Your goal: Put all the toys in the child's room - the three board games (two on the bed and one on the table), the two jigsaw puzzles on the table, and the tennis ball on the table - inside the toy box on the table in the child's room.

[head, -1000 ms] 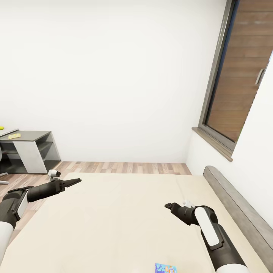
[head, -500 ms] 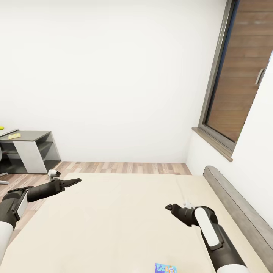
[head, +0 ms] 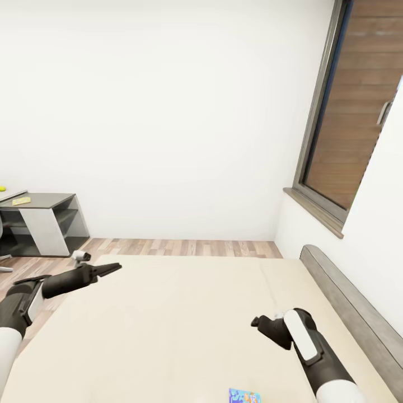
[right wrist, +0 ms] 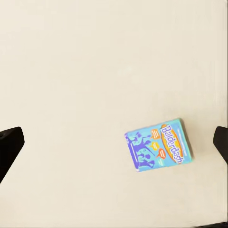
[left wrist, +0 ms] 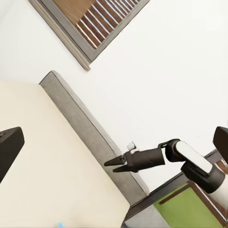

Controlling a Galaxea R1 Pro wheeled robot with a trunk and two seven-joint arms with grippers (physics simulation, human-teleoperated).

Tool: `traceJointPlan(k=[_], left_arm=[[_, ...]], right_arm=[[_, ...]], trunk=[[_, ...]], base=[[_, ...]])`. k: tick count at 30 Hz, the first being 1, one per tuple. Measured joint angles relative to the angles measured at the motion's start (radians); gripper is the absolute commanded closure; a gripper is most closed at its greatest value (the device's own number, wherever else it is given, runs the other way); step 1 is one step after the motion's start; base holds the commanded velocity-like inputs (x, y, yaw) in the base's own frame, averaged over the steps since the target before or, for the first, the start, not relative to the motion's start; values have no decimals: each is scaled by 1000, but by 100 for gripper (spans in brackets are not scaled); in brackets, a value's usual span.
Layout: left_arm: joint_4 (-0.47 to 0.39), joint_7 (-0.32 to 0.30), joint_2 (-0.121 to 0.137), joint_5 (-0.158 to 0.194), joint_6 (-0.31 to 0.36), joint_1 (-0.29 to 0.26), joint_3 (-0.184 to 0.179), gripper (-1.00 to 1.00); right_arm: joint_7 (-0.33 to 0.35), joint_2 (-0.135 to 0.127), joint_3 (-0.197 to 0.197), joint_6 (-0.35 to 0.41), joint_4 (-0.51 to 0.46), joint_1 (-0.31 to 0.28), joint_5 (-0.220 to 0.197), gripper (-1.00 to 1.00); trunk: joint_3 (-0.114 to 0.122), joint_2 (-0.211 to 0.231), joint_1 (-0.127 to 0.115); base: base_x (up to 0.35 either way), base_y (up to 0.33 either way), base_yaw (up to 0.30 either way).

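Mattress fills most of what I see: the bed (head: 184, 324) spreads beige under both arms. My right hand (head: 258, 322) hangs over it, pointed downward, fingers spread wide and holding nothing. Below that hand, lying flat on the mattress, is a blue board game (right wrist: 158, 149), a little off to one side of the gap between the fingers; its top edge also peeks in at the near edge of the bed in the head view. My left hand (head: 112, 268) reaches out level over the far side of the bed, fingers spread wide, empty. Well beyond it stands the table (head: 39, 200), with a tennis ball (head: 2, 189) on its top.
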Motion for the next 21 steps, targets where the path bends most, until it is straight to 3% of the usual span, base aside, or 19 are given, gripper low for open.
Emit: traceJointPlan(k=[2,9,21], left_arm=[[0,9,-8,-1,36,0,0,-100],[0,79,-26,-4,129,-1,3,-100],[0,99,-30,-6,138,-1,0,-100]], right_arm=[[-34,-4,1,0,2,-2,3,-100],[-56,-2,-1,-1,0,-1,2,-100],[-60,-5,0,0,-1,-3,3,-100]], trunk=[[0,0,0],[0,0,0],[-10,0,0]], base=[[0,0,0],[0,0,0],[0,0,0]])
